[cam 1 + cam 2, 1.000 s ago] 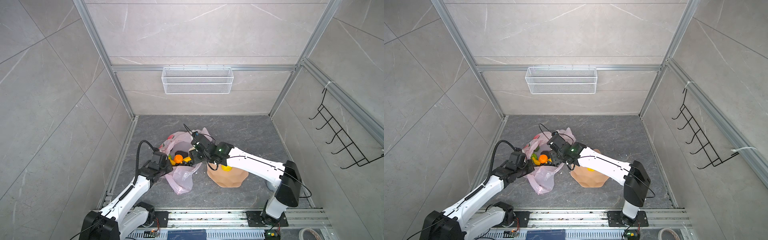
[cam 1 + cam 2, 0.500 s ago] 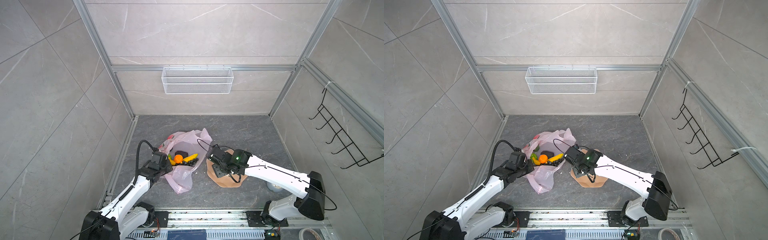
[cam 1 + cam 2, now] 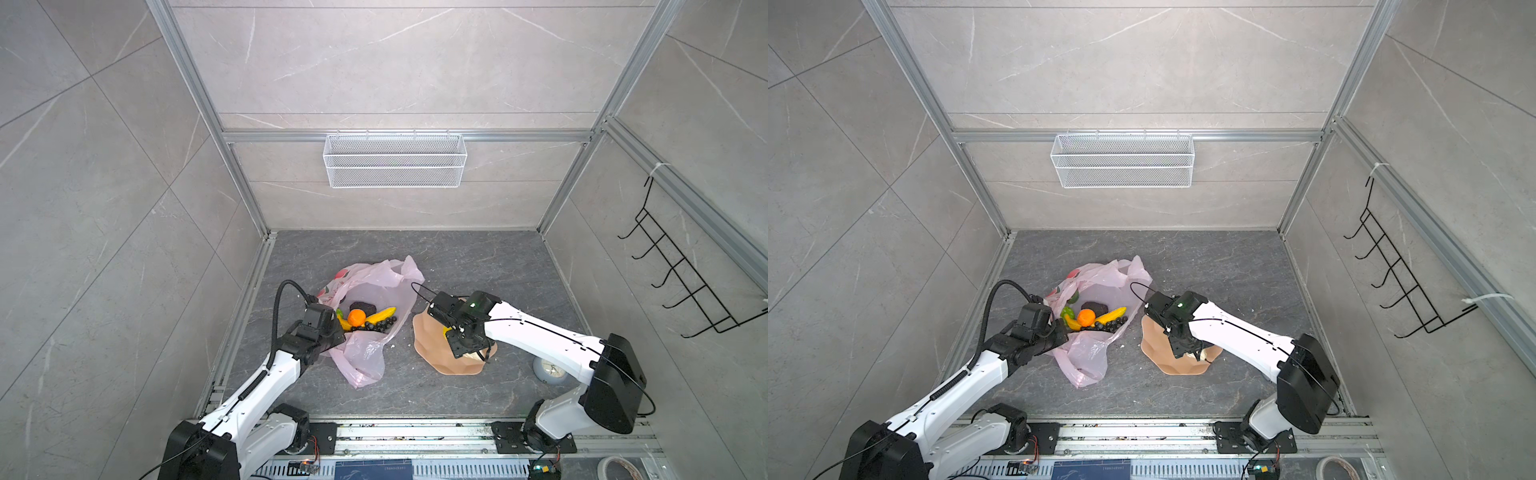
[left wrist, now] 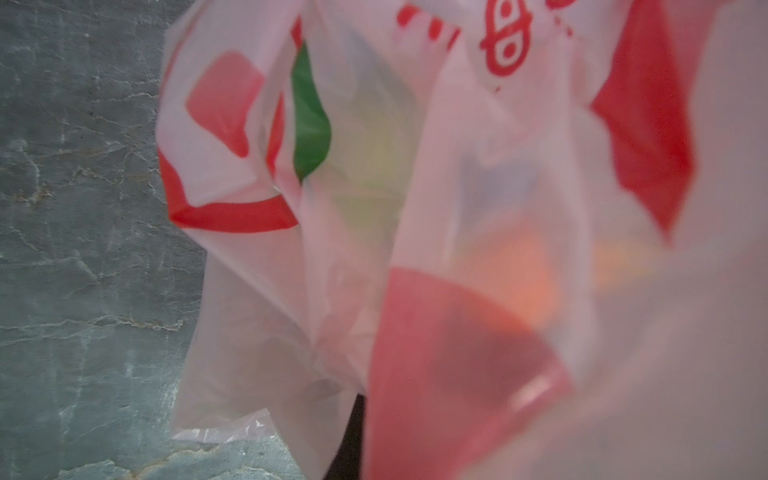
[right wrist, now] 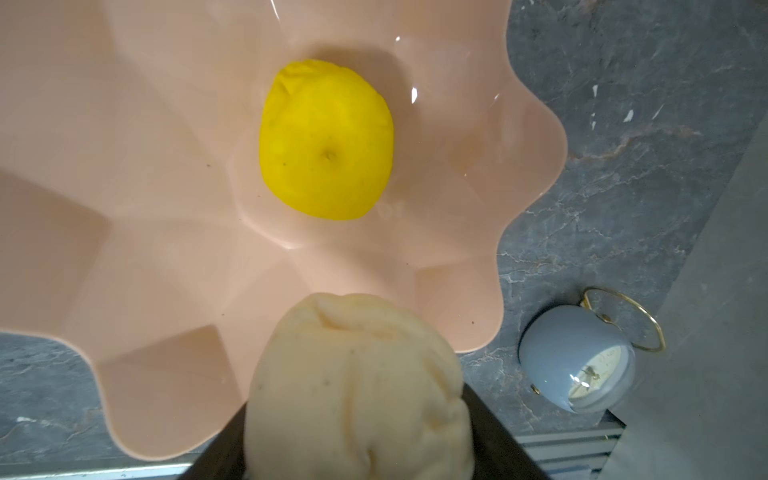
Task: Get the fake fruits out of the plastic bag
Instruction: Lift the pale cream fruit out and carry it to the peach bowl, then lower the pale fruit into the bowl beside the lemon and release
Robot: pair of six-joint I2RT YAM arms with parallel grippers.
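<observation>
cream lumpy piece [image 5: 357, 386] clamped in right gripper [image 3: 466, 347] above plate [image 5: 166, 124]; left gripper [image 3: 333, 337] pinches plastic bag [image 3: 374, 282].

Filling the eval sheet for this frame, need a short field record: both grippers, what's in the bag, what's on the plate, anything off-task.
left gripper: shut, pinching the rim of the plastic bag
right gripper: closed on the cream lumpy piece, above the plate
in bag: orange, two bananas, grape bunch, dark oval piece, green fruit
on plate: yellow fruit
off-task: alarm clock lying beside the plate
task: not done, at least six pieces visible in the bag
</observation>
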